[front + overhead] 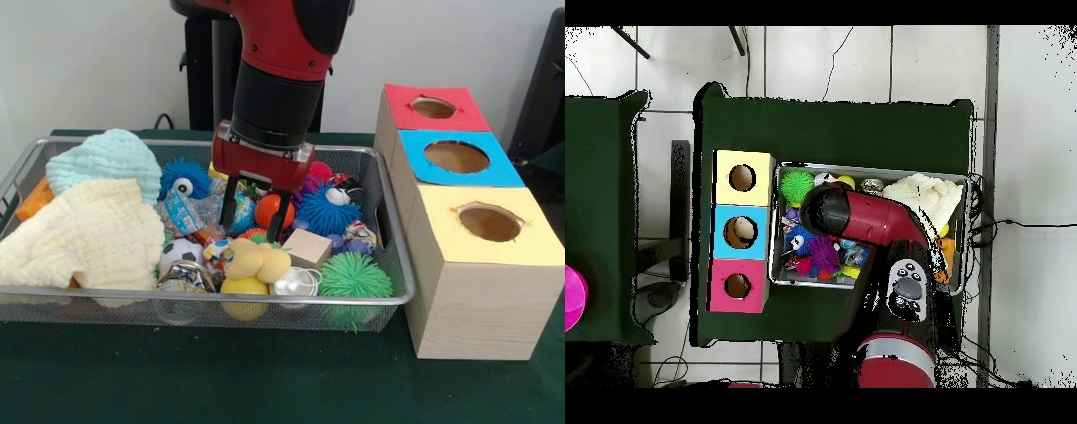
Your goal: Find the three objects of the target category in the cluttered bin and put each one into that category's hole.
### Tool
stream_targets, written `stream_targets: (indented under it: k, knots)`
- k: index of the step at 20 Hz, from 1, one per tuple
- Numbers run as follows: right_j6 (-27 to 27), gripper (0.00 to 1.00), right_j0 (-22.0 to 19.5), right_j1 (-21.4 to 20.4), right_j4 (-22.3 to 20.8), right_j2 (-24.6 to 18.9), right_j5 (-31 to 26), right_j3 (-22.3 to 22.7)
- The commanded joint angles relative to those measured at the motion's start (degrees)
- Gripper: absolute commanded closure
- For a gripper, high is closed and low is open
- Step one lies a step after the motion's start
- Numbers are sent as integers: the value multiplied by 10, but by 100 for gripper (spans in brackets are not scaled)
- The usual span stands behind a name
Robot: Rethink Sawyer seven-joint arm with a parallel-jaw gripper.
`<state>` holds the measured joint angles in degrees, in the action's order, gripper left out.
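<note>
the red and black arm comes down from the top centre of the front view into the wire mesh bin (388,221), which sits on the dark green worktop (177,380). the tool (255,221) hangs in the middle of the bin with its two dark fingers spread apart, the right one in front of an orange ball (270,210); whether the fingers touch the ball cannot be told, and it looks to sit just behind them.

left of the tool lie a pale yellow knitted cloth (84,234) and, above it, a light blue knitted cloth (110,159). a blue fuzzy ball with one eye (184,179) sits just right of the blue cloth. right of the tool is a blue spiky ball (325,212), and below that a plain wooden block (307,247). at the bin's front rim lie a yellow soft toy (256,261), a yellow ball (244,291), a clear round piece (296,283) and a green spiky ball (353,278). a small soccer-patterned ball (179,252) shows beside the yellow cloth.

at the right of the frame, just beside the bin, stands a wooden box row with three round holes on top: a red panel (434,108) farthest back, a blue panel (457,157) in the middle, a yellow panel (488,223) nearest. nothing sticks out of any hole.

in the overhead view the arm (865,218) lies across the bin and hides the tool; the green spiky ball shows at the bin's upper left corner.
</note>
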<state>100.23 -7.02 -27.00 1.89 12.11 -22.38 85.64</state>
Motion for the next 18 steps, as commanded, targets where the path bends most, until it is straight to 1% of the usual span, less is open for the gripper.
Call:
stream_targets:
  k: [1,4,8,10,15,17,18]
  knots:
    - [92,0,-12,25,19,-25,-32,-19]
    - [85,0,-17,-4,17,-28,-41,14]
    - [84,0,-31,-47,15,-41,-17,89]
    - [84,0,-35,-63,15,-45,-10,116]
    - [86,0,-40,-77,13,-49,-1,141]
    - [82,0,-39,-83,12,-46,-14,138]
    - [77,0,-39,-84,12,-45,-25,129]
